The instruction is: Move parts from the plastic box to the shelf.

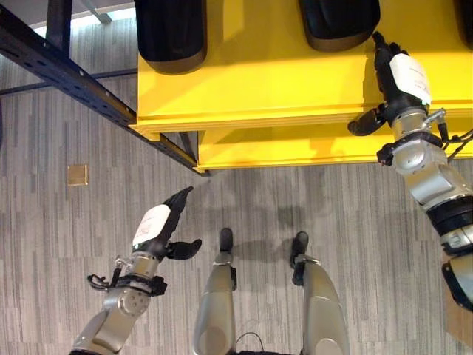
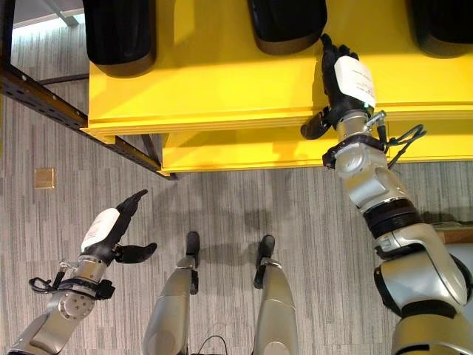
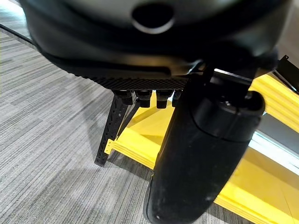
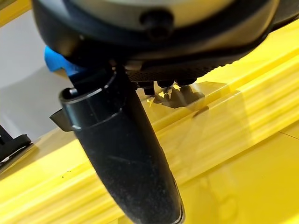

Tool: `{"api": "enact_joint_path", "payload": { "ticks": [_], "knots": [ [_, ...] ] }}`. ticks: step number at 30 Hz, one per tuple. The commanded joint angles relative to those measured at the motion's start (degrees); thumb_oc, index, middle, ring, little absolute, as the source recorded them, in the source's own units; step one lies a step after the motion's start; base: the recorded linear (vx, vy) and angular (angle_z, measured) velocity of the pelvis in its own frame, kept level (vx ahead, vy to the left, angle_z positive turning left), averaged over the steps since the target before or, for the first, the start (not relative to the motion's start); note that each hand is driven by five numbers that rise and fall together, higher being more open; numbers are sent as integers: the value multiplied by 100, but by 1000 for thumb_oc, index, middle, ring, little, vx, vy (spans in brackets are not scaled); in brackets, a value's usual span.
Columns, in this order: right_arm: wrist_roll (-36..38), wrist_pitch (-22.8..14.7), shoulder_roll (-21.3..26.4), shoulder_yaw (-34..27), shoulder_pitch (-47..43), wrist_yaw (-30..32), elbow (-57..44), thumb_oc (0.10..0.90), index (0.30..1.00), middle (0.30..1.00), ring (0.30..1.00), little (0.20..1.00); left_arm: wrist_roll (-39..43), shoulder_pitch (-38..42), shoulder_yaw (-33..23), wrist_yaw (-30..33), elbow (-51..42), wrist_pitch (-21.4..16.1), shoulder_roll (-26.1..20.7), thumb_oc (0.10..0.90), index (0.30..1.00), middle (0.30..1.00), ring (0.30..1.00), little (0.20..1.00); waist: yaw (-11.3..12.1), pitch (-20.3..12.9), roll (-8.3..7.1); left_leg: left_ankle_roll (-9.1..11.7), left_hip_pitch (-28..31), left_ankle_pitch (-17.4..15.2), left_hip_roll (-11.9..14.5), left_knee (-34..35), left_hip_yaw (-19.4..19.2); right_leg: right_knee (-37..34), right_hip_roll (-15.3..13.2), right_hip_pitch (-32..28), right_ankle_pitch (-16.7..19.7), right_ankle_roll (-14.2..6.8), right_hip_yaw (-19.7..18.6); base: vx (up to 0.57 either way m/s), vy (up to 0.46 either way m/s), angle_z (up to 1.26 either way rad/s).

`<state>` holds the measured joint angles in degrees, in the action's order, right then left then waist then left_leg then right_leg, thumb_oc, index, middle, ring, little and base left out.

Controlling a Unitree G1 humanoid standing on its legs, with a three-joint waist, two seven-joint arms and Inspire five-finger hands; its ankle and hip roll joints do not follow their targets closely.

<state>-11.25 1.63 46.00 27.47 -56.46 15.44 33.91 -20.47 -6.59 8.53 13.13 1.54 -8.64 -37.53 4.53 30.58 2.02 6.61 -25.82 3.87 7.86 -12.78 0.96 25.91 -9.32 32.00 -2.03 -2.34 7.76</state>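
Fingers straight, the right hand (image 2: 341, 81) rests empty over the yellow shelf (image 2: 222, 89) near black parts (image 2: 287, 24) (left hand (image 2: 111, 229) likewise relaxed, above the floor (image 2: 222, 200)).

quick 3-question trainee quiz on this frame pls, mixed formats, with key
1. True or false: the right hand is held over the yellow shelf.
2. Multiple choice: where is the left hand?
A. resting on the shelf
B. over the grey floor, fingers relaxed, holding nothing
C. curled round a black part
3. Fill in: the black parts lie on the ____ level of the shelf.

Key:
1. True; its fingers lie straight beside the middle black part, holding nothing that shows.
2. B
3. upper
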Motion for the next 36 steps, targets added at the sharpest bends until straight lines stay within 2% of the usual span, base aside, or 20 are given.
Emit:
{"api": "enact_joint_path", "payload": {
  "ticks": [1,36],
  "knots": [
    [-72,-295,-38,278,-932,18,-307,900,1000,1000,1000,1000,139,-418,-497,348,-534,-167,-524,900,1000,1000,1000,1000,236,-343,-299,-235,-210,177,-14,-30,-72,-339,-162,-202,245,-346,-326,0,0,0],
    [-163,-291,-215,313,-853,-54,-437,900,1000,1000,1000,1000,81,-400,-515,361,-498,-124,-545,900,1000,1000,1000,1000,270,-356,-393,-254,-255,153,-26,-74,-45,-330,-150,-177,249,-343,-330,0,0,0]
  ]
}}
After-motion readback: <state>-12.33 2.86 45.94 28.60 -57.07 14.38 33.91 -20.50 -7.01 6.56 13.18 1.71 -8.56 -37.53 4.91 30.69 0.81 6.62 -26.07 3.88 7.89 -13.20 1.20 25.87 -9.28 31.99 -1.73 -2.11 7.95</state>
